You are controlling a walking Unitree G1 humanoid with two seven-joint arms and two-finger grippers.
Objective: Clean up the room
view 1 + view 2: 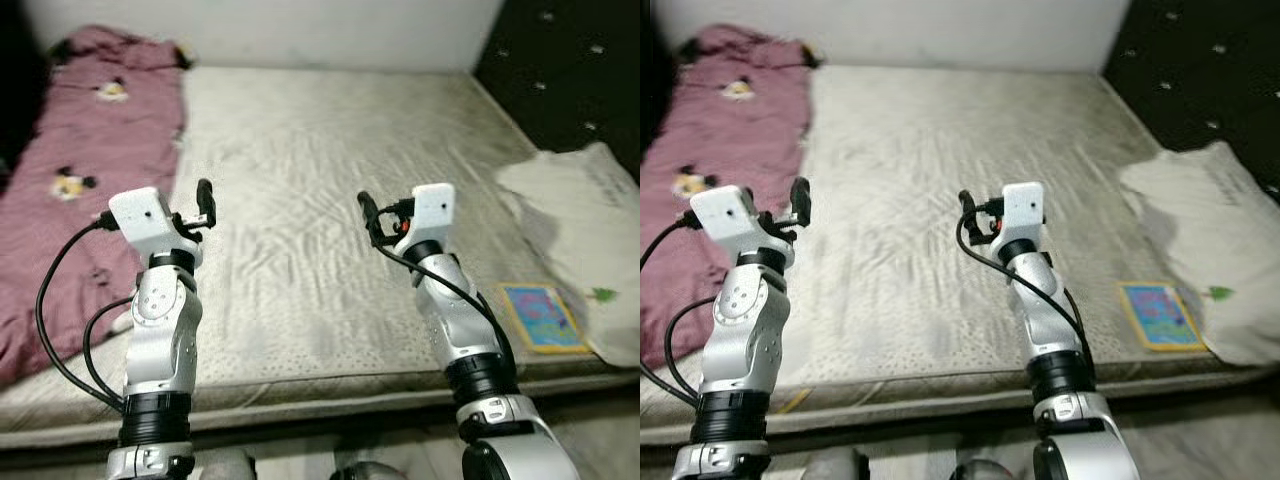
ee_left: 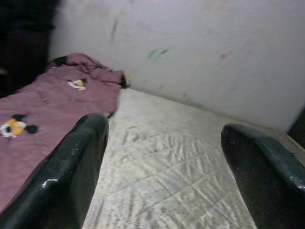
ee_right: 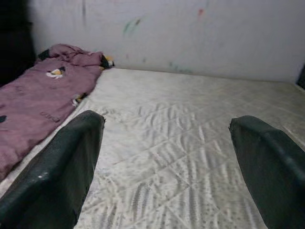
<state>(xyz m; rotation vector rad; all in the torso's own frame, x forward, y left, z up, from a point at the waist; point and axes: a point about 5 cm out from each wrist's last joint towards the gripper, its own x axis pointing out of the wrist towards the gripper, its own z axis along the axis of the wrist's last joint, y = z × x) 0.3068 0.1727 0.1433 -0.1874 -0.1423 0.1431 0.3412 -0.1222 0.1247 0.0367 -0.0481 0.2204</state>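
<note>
Both tools, left tool (image 1: 205,204) and right tool (image 1: 368,215), hover spread and empty above the grey quilted bed (image 1: 330,150); the mauve cartoon-print blanket (image 1: 80,170) looks soft, light, best pinched at a bunched fold

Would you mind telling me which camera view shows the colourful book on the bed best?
The left eye view: the colourful book lies whole and unobstructed near the bed's front right edge, beside the white pillow. The right eye view shows it similarly, slightly smaller. The wrist views face the mattress, the maroon blanket and the wall instead.
</note>
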